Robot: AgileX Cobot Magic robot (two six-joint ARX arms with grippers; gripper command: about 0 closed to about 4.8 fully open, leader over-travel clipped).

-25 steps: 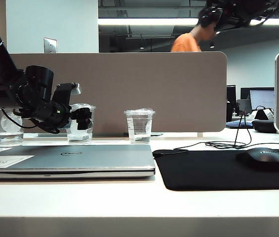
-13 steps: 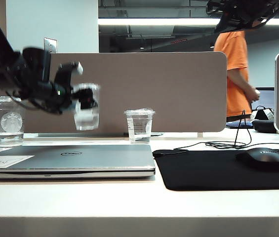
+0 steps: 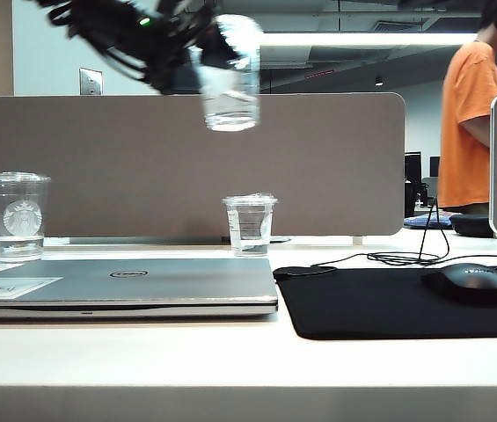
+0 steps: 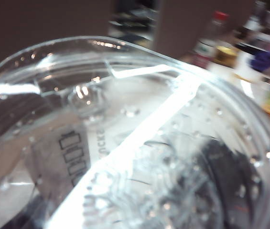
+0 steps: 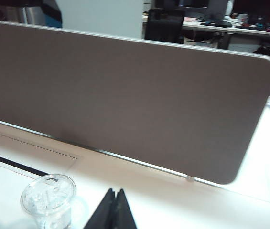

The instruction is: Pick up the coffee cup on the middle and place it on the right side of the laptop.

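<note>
High above the laptop, left gripper clamps the coffee cup; right gripper pinched closed.

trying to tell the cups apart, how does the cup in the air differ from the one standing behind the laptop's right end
The lifted coffee cup hangs high in the left gripper, above the divider's top edge; the smaller clear cup stands on the table. The coffee cup looks blurred, while the smaller cup looks sharp. The coffee cup appears larger than the smaller cup. Both are clear, lidded, upright and hold a little water.

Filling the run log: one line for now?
left gripper: coffee cup held aloft | right gripper: shut, high above the table
</note>
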